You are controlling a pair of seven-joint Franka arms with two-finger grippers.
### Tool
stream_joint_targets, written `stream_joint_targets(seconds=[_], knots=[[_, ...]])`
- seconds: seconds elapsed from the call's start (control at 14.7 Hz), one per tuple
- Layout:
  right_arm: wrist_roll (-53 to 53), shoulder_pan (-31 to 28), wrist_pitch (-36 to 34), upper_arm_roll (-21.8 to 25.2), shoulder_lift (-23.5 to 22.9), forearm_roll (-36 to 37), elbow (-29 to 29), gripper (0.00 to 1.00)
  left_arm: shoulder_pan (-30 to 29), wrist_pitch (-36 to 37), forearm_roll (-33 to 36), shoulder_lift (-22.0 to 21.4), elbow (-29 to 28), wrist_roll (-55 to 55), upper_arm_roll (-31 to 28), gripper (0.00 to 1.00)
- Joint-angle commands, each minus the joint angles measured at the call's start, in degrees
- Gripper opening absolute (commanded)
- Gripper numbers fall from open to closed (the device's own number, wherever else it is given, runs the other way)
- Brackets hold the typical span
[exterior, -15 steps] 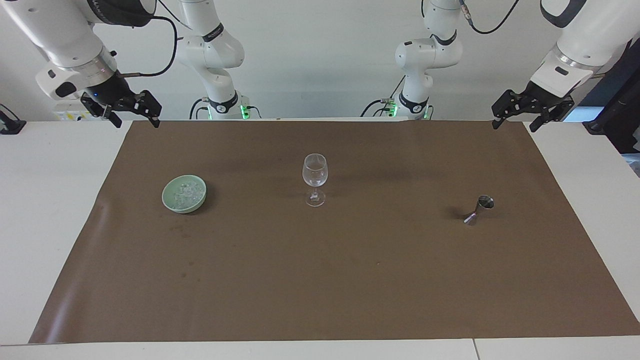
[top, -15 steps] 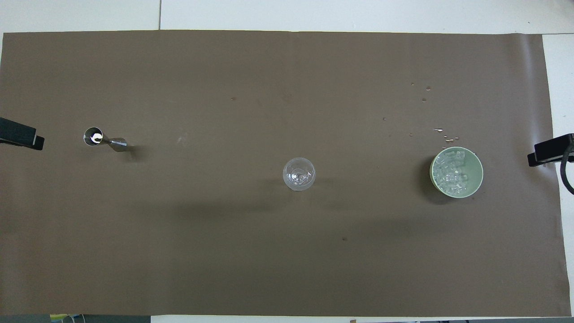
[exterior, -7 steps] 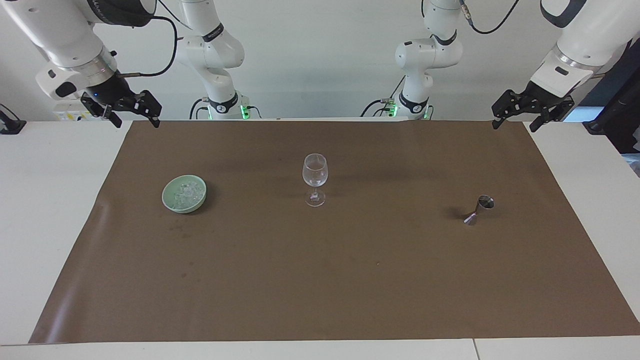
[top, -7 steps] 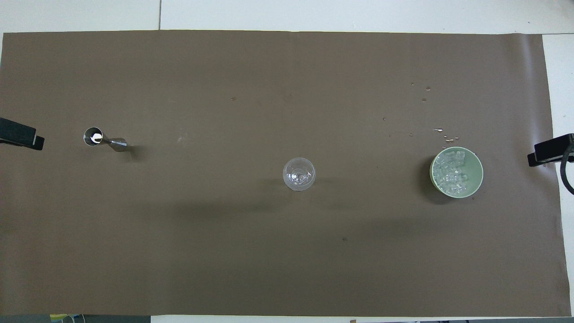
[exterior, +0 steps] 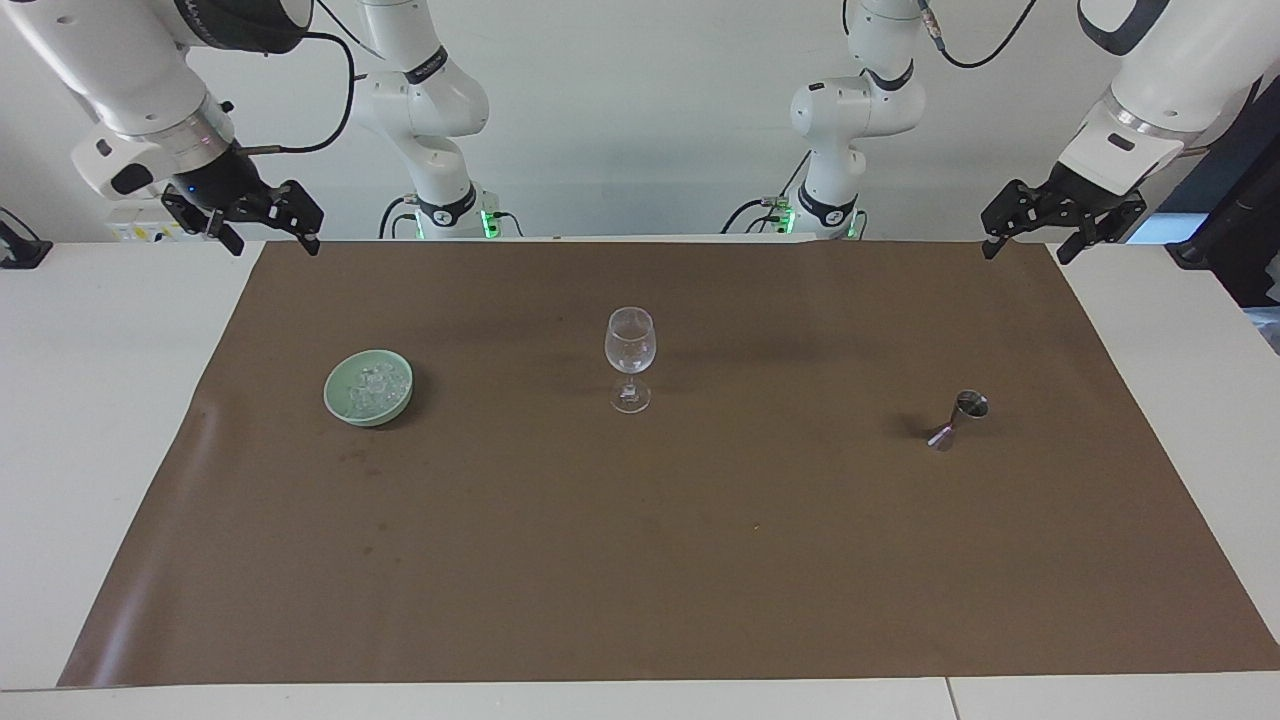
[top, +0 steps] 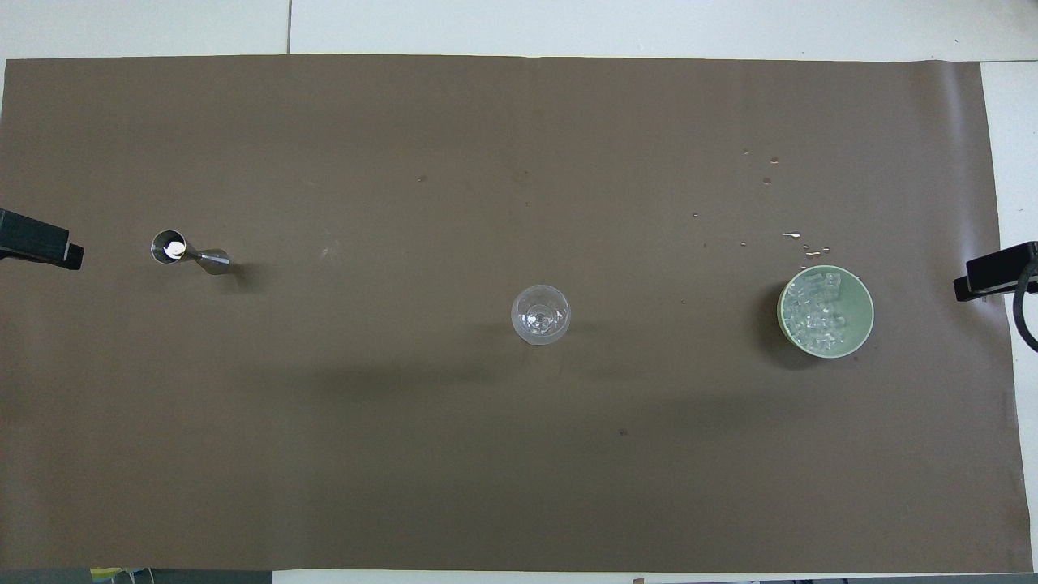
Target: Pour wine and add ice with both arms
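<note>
Two grippers are seen raised at the mat's corners in the facing view, the left gripper (exterior: 1033, 240) over the corner at the left arm's end and the right gripper (exterior: 266, 236) over the corner at the right arm's end, both with fingers spread and nothing held. The wine glass (exterior: 630, 358) is shown upright at mid-mat, its long axis vertical; no wine is visible in it. The ice (exterior: 372, 384) is heaped in the pale green bowl (exterior: 345, 403) toward the right arm's end. The steel jigger (exterior: 957, 418) stands toward the left arm's end, mouth up. Neither pouring nor icing is judged begun.

In the overhead view, only the tips of both tools are caught at the frame's edges. The glass's open mouth is presented straight up. The ice is piled in the bowl, with droplets (top: 791, 236) scattered on the brown mat (top: 486, 454) just farther from the robots. Everything is judged left to do.
</note>
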State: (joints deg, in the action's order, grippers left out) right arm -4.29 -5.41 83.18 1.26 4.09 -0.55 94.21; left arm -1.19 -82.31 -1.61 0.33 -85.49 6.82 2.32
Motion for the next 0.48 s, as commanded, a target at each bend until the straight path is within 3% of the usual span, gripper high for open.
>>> stream_joint_targets(seconds=[0.0, 0.41], knots=[[-1.2, -0.2, -0.1, 0.0, 1.0, -0.1, 0.9, 1.00, 0.1, 1.0, -1.4, -0.4, -1.2, -5.3, -0.2, 1.00], [-1.2, -0.3, -0.1, 0.0, 1.0, -0.1, 1.0, 1.00, 4.0, 0.6, -17.0, 8.1, 1.2, -32.6, -16.5, 1.00]])
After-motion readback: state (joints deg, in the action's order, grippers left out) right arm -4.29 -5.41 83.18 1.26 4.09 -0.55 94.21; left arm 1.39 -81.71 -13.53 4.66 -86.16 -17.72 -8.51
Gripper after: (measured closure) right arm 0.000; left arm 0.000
